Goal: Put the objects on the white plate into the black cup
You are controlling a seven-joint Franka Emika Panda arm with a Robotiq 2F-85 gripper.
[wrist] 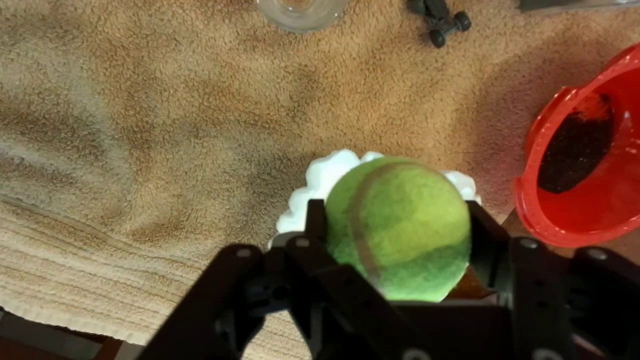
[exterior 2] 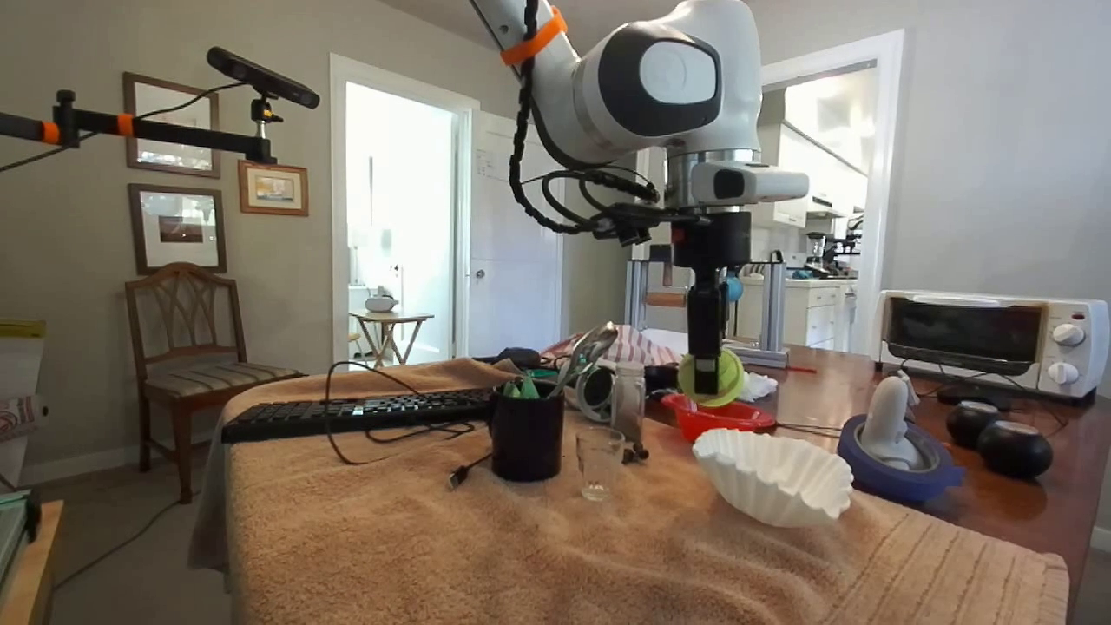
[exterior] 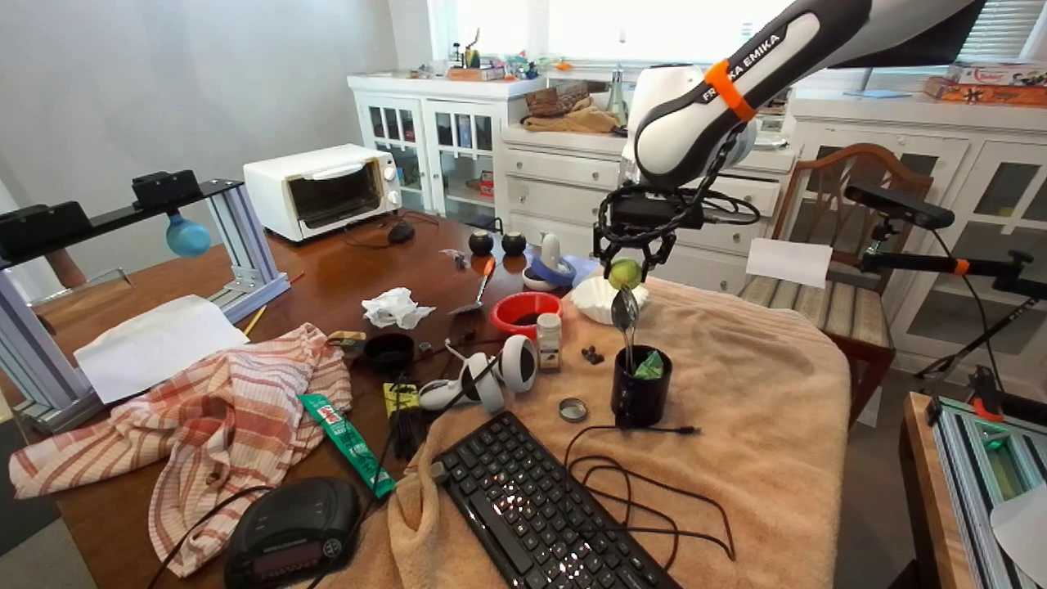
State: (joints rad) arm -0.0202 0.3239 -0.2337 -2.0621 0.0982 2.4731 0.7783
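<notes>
Evidently, a green piece occupies the black mug; the fuzzy yellow-green ball awaits deposit, clamped between the black gripper's ball-wide jaws near the white fluted plate, by the wooden worktop's edge.

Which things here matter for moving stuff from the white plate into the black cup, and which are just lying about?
Part of the job: gripper, holding the tennis ball; white plate; black cup; probably the green piece inside it.

Just lying about: red bowl; black keyboard; green packet; striped cloth; toaster oven; clear glass.
</notes>
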